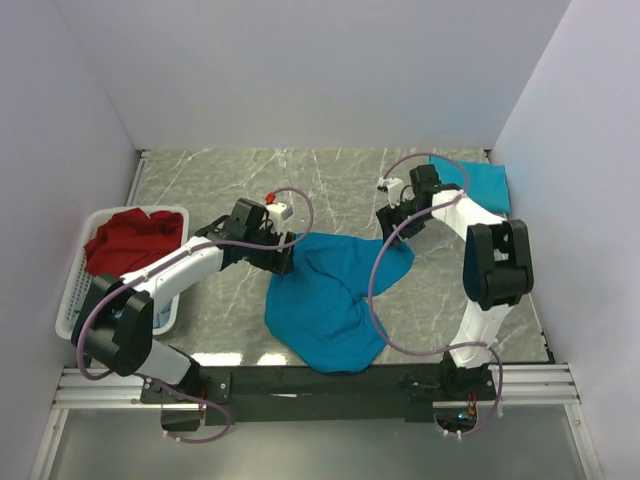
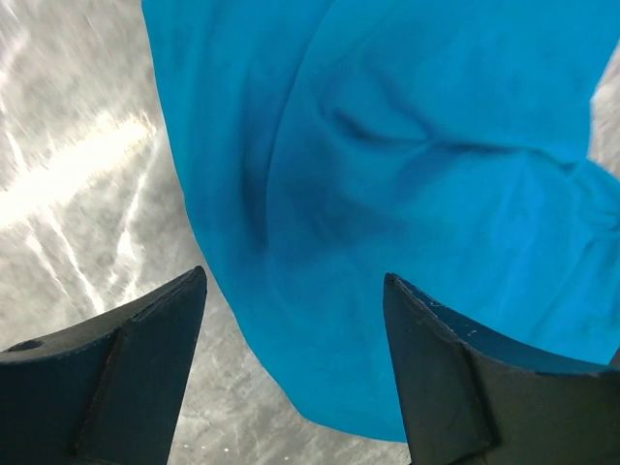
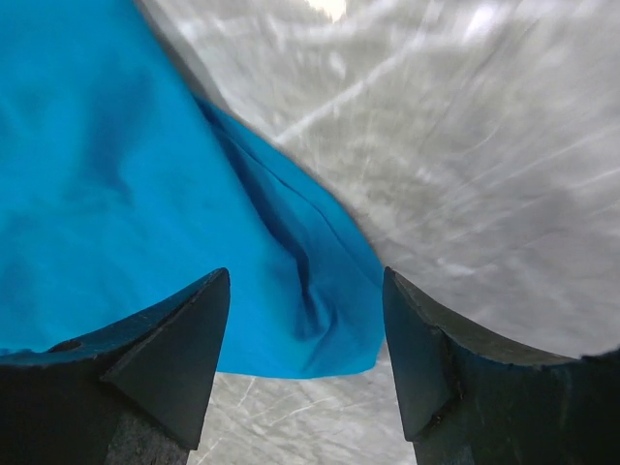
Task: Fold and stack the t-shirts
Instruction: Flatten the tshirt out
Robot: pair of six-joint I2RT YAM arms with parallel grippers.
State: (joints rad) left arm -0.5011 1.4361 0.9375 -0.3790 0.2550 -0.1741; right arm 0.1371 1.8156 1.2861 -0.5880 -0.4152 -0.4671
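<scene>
Here's the picture: one teal shirt (image 1: pixel 335 300) lies crumpled in the middle of the table (image 1: pixel 230 180), bunched and twisted, its near edge close to the arms' bases. No neat fold on it yet.

The left gripper (image 1: pixel 283 262) hovers above the shirt's left edge. From its own camera the jaws stand wide apart, cloth spread beneath the gap and nothing pinched between them. The right gripper (image 1: pixel 392 225) is down at the far right corner of the same shirt, jaws equally wide, a blue corner lying between them but not clamped. Both look lined up for a grab, one at each side.

Progress? Over at the far right corner of the table lies a second teal shirt (image 1: pixel 478 182), flat and squared. That one looks finished, the start of the stack.

On the left, a red shirt (image 1: pixel 132 238) is heaped in the white basket (image 1: pixel 75 290), untouched. So by my reckoning: one done, one under way, at least one waiting, and most of the job is ahead.
</scene>
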